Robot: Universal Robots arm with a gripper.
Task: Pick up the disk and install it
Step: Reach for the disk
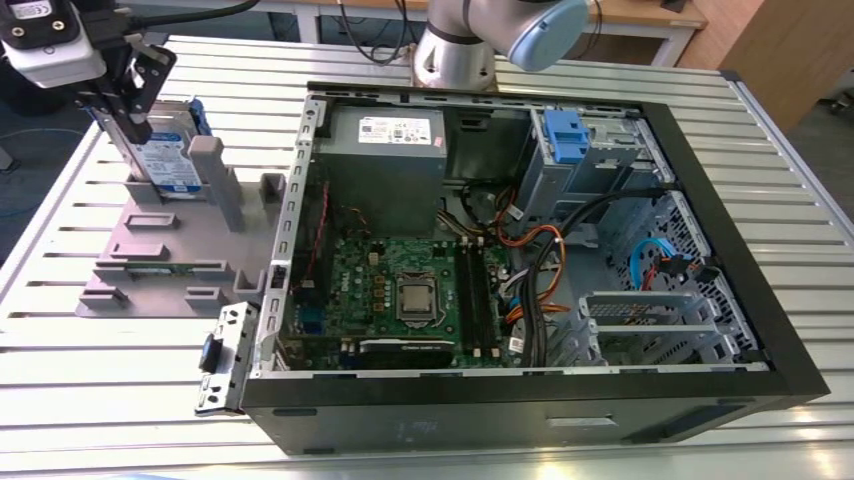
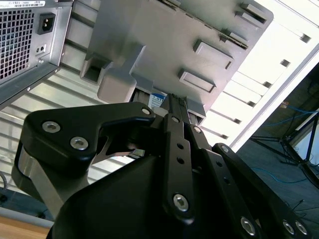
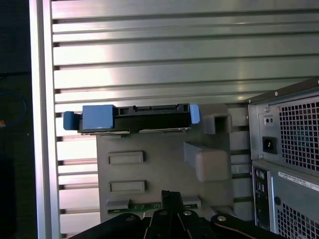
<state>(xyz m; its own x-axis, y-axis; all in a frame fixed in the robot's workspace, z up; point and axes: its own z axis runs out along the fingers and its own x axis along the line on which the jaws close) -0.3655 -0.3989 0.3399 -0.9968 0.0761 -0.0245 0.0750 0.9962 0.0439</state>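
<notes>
Silver disk point(image 1: 174, 160) in a blue bracket: upright on edge in grey stand point(image 1: 160, 235), beside open computer case point(image 1: 747, 300) on the exterior view's left. Top edge unobstructed. Gripper point(image 1: 136, 132) above stand, fingers pressed together, empty, clear of disk.

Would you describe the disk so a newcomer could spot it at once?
On the exterior view's left, beside the open computer case, is a grey plastic stand. The disk stands upright at its far end: silver, blue-framed, white-and-blue label, unlike the plain grey posts beside it.
</notes>
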